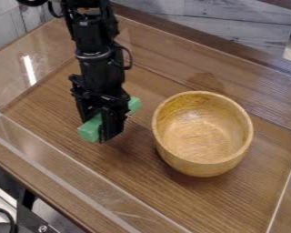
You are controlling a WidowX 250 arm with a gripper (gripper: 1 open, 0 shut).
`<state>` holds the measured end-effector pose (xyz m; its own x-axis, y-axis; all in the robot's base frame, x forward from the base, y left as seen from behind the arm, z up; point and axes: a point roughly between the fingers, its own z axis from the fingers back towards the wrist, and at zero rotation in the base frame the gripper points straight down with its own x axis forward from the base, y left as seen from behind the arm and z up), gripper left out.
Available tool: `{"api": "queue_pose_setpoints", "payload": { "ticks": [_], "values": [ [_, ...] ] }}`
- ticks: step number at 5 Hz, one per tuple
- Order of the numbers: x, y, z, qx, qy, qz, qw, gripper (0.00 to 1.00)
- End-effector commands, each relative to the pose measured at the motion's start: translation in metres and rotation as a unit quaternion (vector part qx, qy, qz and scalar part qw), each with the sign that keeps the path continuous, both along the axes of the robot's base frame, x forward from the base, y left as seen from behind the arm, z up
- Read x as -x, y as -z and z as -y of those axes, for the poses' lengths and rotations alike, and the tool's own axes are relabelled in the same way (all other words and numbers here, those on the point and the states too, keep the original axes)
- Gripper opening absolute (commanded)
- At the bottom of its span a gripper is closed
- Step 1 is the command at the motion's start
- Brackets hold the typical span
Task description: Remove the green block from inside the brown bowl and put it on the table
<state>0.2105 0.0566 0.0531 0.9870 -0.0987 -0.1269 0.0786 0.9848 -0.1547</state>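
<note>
Scene: one camera view looking down at an angle on a wooden table (63, 173) with clear acrylic walls (51, 196) round its edges.

Arm: a black robot arm (94, 41) comes down from the top left of the view and points almost straight down at the tabletop.

Gripper: the gripper (102, 127) sits at the bottom of the arm, low over the table, left of centre in the view.

Fingers: the black fingers (95, 120) are closed tight on the green block, one on each side of it, with no gap showing between finger and block.

Green block: the green block (90, 132) is clamped between the fingers. It is tilted, so one end pokes out low on the near-left side of the fingers and the other end pokes out higher on the far-right side. The low end is at or just above the tabletop; contact cannot be told from this view.

Brown bowl: the brown bowl (204, 159) stands upright on the table to the right of the fingers, near them but apart. Its hollow holds nothing.

Table surface: brown wood grain, bare beneath and around the fingers.
</note>
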Motion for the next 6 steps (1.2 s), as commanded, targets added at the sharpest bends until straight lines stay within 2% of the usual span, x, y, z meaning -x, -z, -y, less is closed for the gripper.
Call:
{"api": "queue_pose_setpoints", "payload": {
  "ticks": [1, 6],
  "values": [
    [-0.0103, -0.0103, -0.0072, -0.005, -0.007, 0.021, 0.9997, 0.0],
    [-0.0133, -0.0085, -0.0132, 0.006, -0.015, 0.011, 0.9998, 0.0]
  ]
}}
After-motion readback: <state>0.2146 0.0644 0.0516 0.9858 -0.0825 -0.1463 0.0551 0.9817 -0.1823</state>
